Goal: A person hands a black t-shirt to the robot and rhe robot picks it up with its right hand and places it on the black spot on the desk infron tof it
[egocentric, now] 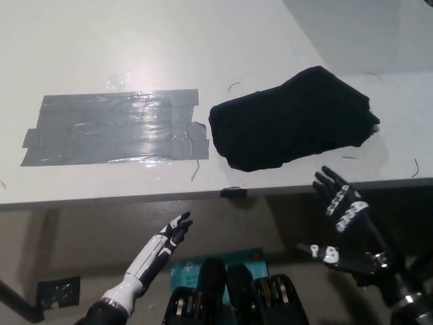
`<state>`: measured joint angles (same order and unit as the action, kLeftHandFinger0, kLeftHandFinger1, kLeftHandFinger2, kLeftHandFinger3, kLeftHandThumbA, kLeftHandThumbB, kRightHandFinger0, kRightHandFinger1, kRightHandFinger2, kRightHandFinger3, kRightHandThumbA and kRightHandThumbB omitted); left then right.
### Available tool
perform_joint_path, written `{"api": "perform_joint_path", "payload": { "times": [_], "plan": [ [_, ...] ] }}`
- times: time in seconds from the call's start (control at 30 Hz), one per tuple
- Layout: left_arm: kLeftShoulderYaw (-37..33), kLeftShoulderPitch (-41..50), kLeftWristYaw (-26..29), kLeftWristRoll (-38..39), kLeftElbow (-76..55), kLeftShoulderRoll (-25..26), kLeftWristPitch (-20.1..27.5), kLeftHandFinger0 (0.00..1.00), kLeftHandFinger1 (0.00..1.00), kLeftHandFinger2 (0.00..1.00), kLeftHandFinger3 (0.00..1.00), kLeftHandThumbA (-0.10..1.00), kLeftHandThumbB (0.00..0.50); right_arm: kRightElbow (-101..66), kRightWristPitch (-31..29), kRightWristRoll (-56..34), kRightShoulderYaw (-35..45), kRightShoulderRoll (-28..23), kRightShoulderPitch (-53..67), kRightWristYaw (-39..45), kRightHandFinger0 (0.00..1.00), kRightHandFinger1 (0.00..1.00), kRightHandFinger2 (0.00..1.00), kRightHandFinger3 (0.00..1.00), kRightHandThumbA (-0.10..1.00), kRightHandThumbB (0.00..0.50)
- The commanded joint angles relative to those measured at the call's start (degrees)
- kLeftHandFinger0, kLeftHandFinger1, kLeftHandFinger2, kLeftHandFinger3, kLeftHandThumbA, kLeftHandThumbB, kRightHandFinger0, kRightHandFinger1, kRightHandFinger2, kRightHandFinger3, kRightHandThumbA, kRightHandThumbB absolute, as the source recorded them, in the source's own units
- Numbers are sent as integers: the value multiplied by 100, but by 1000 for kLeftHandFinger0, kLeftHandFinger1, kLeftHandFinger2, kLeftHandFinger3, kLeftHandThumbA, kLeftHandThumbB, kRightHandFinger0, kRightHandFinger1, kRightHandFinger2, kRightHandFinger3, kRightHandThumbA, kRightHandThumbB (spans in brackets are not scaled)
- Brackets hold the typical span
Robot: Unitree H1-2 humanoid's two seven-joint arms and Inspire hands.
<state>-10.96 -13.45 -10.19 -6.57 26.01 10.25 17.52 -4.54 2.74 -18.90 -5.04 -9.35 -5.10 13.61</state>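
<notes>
The black t-shirt [292, 118] lies folded in a flat bundle on the white tabletop [135, 40], toward the right side and near the front edge; nothing grips it and no hand touches it. It sits just to the right of the grey tape patch [115, 126], a broad rectangle made of overlapping shiny strips stuck flat on the tabletop; the shirt's left edge comes close to the patch's right end but rests on bare white surface, so a narrow strip of tabletop shows between the 2; none of the fabric overlaps the tape.

The black right robot hand [348, 227] hangs below and in front of the tabletop's front edge, at the lower right of the view; its fingers are spread apart and it holds nothing; the fingertips point up toward the edge beneath the shirt, clear of the fabric. White markings show on the finger segments.

The white left robot hand [169, 235] rests low at the lower left, also beneath the level of the tabletop, over the floor; its fingers are extended and slightly parted, empty, well apart from both the shirt and the tape.

A small dark clip or bracket [231, 192] sits on the tabletop's front edge, just below the shirt's left corner; a few thin dark threads [196, 169] lie scattered on the white surface near the tape and the shirt. Under the tabletop, a teal-coloured sheet [186, 265] lies on the floor.
</notes>
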Motion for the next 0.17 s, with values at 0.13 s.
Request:
{"api": "perform_joint_path", "payload": {
  "times": [0.13],
  "plan": [
    [18,-66,-13,-88,-57,71,239,1000,1000,1000,1000,1000,500,503,-407,73,67,18,-101,240,1000,1000,1000,1000,1000,310]
  ]
}}
